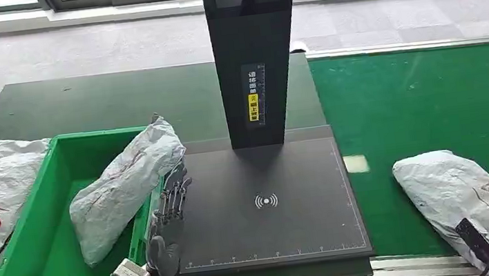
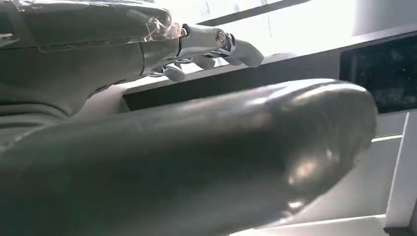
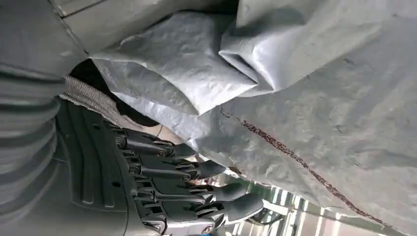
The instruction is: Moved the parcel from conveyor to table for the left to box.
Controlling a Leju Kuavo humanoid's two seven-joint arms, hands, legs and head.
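Parcel (image 1: 468,199) on conveyor (image 1: 425,96) | right hand (image 3: 187,191) fingers alongside it, grip: cannot tell | your risk: slick bag slips mid-lift

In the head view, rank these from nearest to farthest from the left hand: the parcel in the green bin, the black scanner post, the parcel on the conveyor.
From the left hand:
1. Parcel in the green bin, right beside it.
2. Black scanner post, ahead and rightward.
3. Parcel on the conveyor, far right.
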